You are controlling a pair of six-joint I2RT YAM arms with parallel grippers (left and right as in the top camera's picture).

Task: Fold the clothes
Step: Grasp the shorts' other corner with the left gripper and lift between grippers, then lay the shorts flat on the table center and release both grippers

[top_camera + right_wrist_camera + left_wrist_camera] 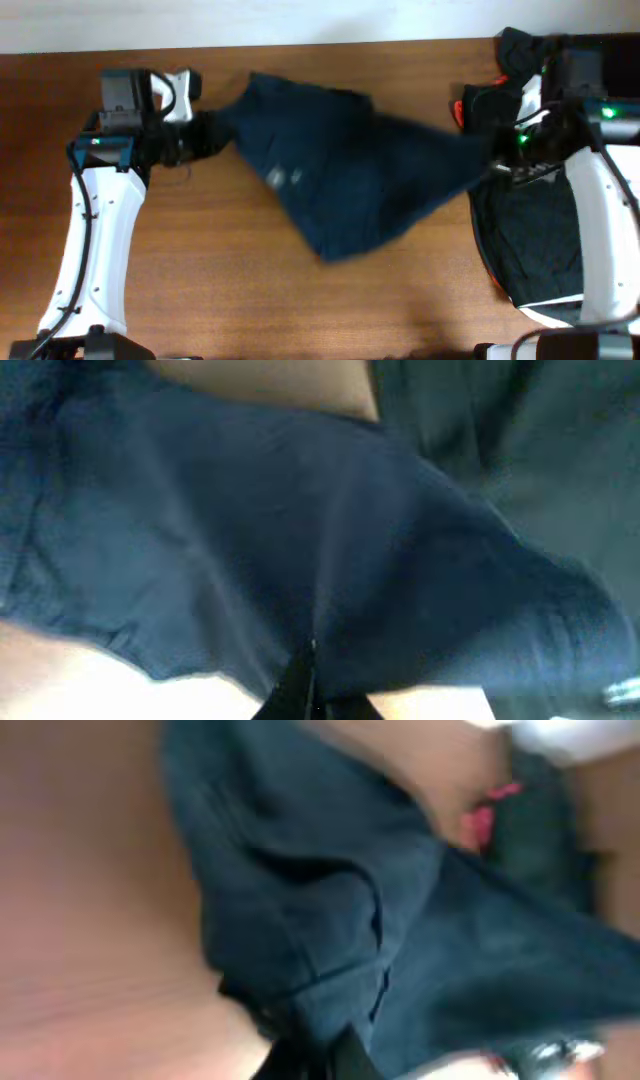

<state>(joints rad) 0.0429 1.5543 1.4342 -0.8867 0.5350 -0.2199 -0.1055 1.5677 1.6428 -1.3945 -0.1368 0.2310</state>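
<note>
At the left gripper (205, 137): pressed together on the left tip of the navy shorts (340, 170), pinching cloth. At the right gripper (497, 168): likewise closed, pinching the right end of the same garment.

Between the two, stretched across the middle of the table (200, 260), widest at the centre and sagging toward the near edge, with two small pale spots (285, 178) left of centre. Lifted off the wood at both ends; cannot tell whether all of it is clear of the wood or some part still rests on it. Just right of it, a pile of black garments (530, 240) with red trim (458, 108) at its far-left corner, meeting or overlapping the pinched right end.

Probably the spreading step ahead of a first fold. To do it well:
- Keep both pinches firm and pull apart evenly until the wrinkles flatten.
- Lower onto bare wood left of the black pile, so nothing tangles.
- Let go only once flat.
- Avoid dragging the right end across the pile.

Hard to make out:
- Badly blurred in both wrist views, so no telling how much cloth sits in either pinch, or whether one layer or several.
- No telling waistband from leg hem.
- Black pile cut off at the right and near edges of the overhead view, and partly hidden under the right arm.
</note>
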